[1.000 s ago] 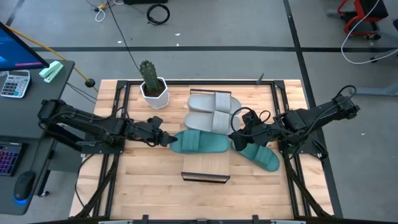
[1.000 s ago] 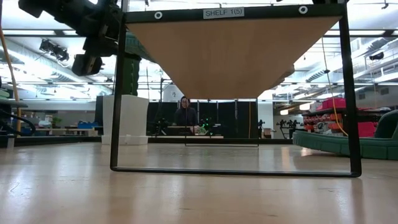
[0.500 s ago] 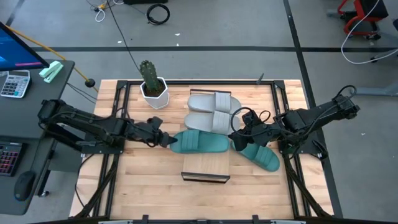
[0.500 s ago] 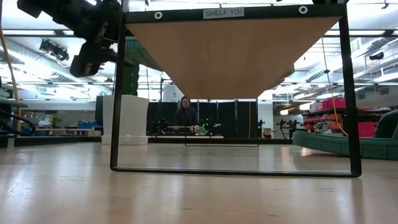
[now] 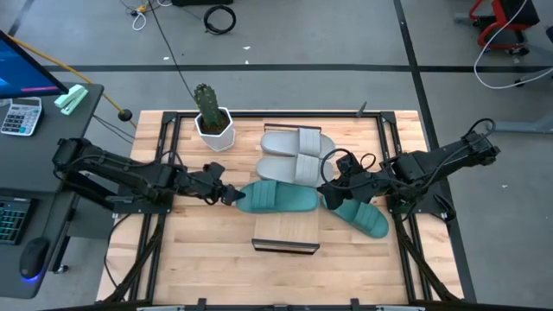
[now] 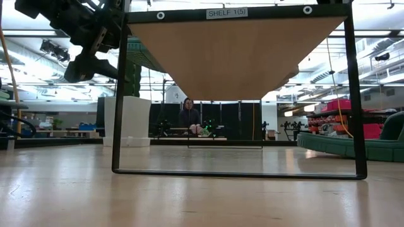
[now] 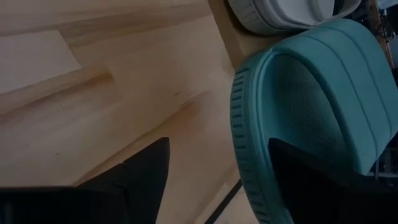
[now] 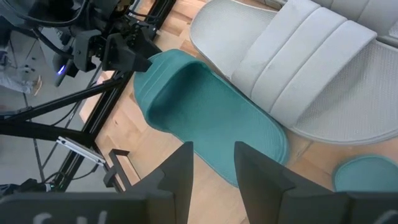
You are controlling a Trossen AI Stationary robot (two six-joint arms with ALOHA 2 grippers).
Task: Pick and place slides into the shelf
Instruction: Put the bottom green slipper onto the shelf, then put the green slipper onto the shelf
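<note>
The slatted wooden tabletop (image 5: pixel 199 250) carries everything here, and my two arms reach in over it from either side. The shelf (image 5: pixel 286 233) stands in the middle of the table, its light board framed in thin dark metal; seen from table height it fills the view, board overhead and frame around it (image 6: pixel 239 94). Three slides lie on it: the two grey ones and one teal one.

Only one teal slide sits on the tabletop, to the right of the shelf. The two light grey slides (image 5: pixel 296 154) lie side by side, touching, toward the far edge. One teal slide (image 5: pixel 276 198) lies just in front of them, lengthwise between my grippers; the other teal slide (image 5: pixel 363 218) rests tilted to the right, near the frame rail.

A potted cactus (image 5: pixel 210 116) in a white pot stands at the far left corner.

My left gripper (image 5: pixel 228 195) hovers at the end of the first teal slide, fingers (image 7: pixel 146 171) spread wide on either side of its rim (image 7: pixel 298 118), gripping nothing. My right gripper (image 5: pixel 327 196) sits at that slide's other end, fingers (image 8: pixel 177 171) parted a little and empty.
</note>
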